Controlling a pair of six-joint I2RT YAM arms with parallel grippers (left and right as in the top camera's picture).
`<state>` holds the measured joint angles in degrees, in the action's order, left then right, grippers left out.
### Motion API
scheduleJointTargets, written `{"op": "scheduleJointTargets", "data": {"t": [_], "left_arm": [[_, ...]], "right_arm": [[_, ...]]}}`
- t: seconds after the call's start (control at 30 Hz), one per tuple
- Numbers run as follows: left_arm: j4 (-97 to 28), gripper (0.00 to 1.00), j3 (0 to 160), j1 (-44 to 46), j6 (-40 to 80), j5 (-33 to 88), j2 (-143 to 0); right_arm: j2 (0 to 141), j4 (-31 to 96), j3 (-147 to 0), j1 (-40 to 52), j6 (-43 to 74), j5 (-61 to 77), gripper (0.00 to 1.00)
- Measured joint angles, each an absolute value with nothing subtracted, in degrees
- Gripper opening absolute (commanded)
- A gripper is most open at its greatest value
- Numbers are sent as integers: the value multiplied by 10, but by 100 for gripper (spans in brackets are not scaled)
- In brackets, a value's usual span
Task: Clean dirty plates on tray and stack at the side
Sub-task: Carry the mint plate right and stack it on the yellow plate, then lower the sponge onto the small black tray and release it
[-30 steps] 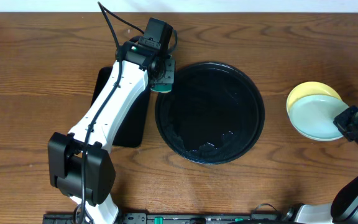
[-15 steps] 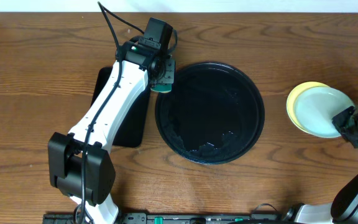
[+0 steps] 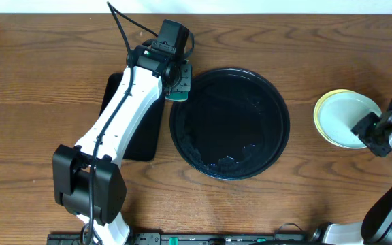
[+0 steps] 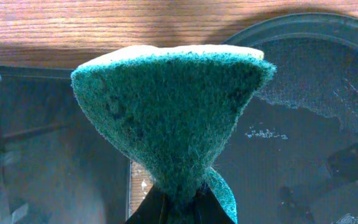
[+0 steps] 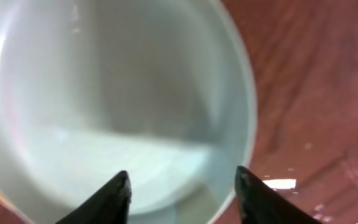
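Note:
The round black tray [image 3: 231, 102] lies mid-table, wet and streaked, with no plate on it. At the right, a mint plate [image 3: 344, 116] rests on a yellow plate [image 3: 320, 109]. My right gripper [image 3: 361, 129] is open over the mint plate's near edge. In the right wrist view the mint plate [image 5: 104, 93] fills the frame and the right gripper [image 5: 182, 180] has both fingertips spread apart, holding nothing. My left gripper [image 3: 177, 87] hovers at the tray's upper left rim, shut on a green scouring sponge [image 4: 173, 118]. The left gripper [image 4: 180, 208] pinches the sponge's lower end.
A smaller rectangular black tray [image 3: 145, 139] lies left of the round tray, partly under my left arm; it also shows in the left wrist view as the rectangular tray [image 4: 42, 143]. Bare wooden table [image 3: 33, 82] surrounds everything.
My right gripper has opened and let go of the mint plate, which now sits squarely on the yellow one. The right arm drifted down slightly. The left arm has not moved.

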<state>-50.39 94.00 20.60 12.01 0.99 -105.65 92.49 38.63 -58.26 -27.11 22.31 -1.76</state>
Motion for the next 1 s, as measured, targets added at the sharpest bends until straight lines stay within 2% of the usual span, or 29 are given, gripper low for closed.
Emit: {"op": "scheduleJointTargets", "data": {"t": [0.2, 0.73, 0.83, 0.93, 1.0], "left_arm": [[-518, 8, 940, 183, 109, 11, -1056], [-554, 8, 940, 88, 92, 11, -961], [-554, 8, 940, 87, 90, 11, -963], [-555, 8, 940, 87, 86, 10, -963], [-559, 8, 940, 87, 85, 0, -963]], "right_arm": [[925, 375, -583, -263, 185, 16, 64], [925, 425, -582, -273, 202, -44, 66], [925, 403, -577, -275, 204, -47, 66], [925, 382, -568, -275, 201, -31, 59], [925, 377, -562, -275, 189, -2, 59]]}}
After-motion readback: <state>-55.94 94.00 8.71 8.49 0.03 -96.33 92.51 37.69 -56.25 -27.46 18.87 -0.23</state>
